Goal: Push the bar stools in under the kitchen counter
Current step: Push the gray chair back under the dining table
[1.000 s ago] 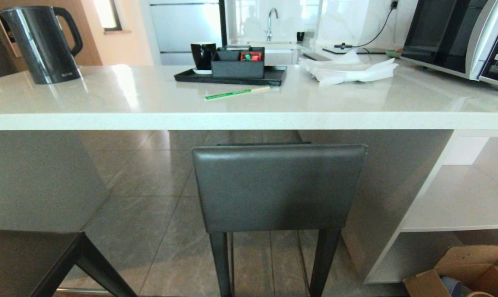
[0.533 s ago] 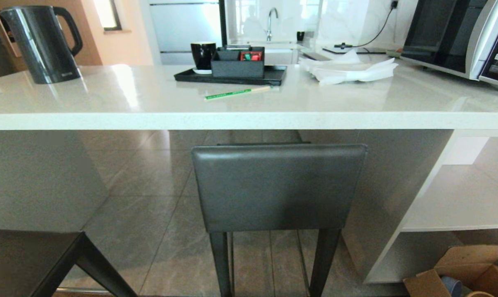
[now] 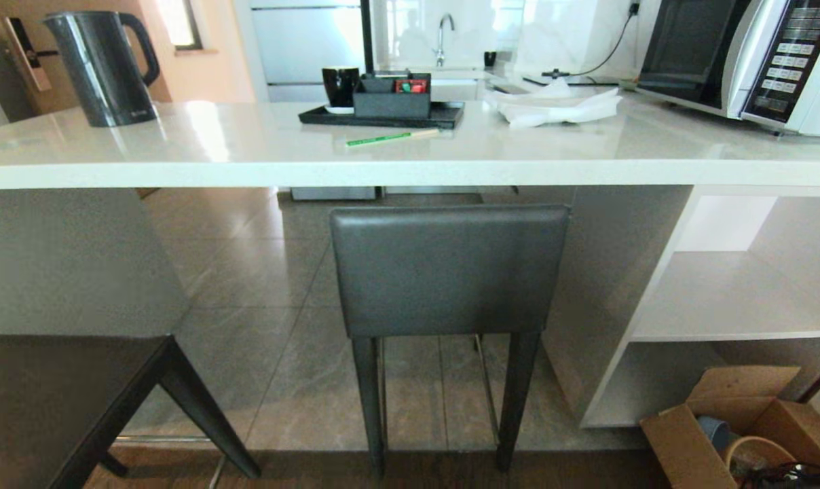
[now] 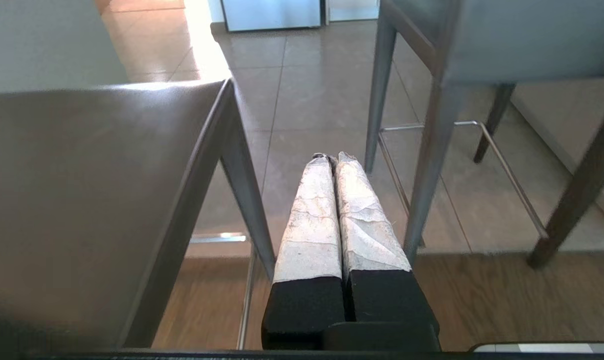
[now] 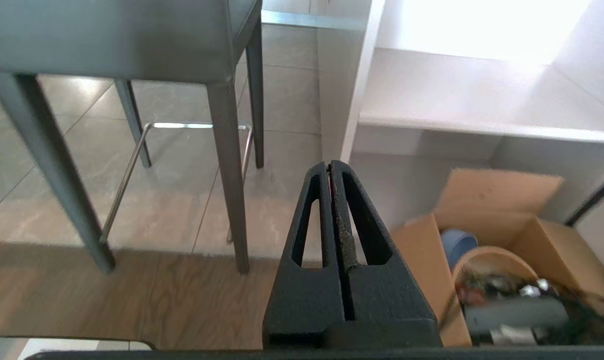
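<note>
Grey floor tiles (image 3: 261, 285) meet wood planks (image 5: 132, 295) below the kitchen counter (image 3: 410, 159) — both tools pinched together, empty.

White counter (image 3: 179, 153): kettle (image 3: 104, 68) far left, black tray (image 3: 383, 117) w/ mug (image 3: 340, 85), green pen (image 3: 389, 138), napkins (image 3: 552, 109), microwave (image 3: 742, 61) right.

No legible text

Kettle (image 3: 104, 68) has a small logo, microwave (image 3: 742, 61) keypad has button labels, green pencil (image 3: 389, 138) has print; all too small to read.
</note>
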{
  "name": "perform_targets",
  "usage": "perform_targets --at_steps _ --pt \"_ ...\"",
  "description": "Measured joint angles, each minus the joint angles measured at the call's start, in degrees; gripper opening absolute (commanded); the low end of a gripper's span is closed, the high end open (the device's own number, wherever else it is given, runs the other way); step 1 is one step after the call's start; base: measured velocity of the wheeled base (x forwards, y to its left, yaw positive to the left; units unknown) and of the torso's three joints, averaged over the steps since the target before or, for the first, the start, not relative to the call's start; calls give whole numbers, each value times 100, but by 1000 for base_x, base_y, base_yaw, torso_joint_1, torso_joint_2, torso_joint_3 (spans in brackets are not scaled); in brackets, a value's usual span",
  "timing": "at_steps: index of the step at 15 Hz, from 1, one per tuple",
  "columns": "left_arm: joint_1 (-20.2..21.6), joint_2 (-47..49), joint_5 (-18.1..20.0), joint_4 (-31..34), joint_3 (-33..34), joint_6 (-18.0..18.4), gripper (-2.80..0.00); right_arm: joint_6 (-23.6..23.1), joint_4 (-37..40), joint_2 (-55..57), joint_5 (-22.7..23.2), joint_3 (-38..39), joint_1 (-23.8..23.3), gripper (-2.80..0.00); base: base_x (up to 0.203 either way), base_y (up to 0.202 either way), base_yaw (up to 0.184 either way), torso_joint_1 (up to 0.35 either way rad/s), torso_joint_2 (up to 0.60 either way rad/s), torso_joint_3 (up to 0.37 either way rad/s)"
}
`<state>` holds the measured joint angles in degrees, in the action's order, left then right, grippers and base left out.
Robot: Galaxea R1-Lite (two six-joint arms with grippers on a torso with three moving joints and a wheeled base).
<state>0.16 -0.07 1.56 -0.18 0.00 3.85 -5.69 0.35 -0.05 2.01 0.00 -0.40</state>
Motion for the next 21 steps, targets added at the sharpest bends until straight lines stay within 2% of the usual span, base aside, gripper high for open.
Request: perform_targets --at_steps 14,21 --pt "0 0 -2 5 0 0 -280 7 -2 0 -1 0 2 -280 -194 0 -1 1 4 3" --pt "-2 0 -7 2 0 -72 -280 19 -2 2 -1 0 5 -280 -12 0 0 -1 0 1"
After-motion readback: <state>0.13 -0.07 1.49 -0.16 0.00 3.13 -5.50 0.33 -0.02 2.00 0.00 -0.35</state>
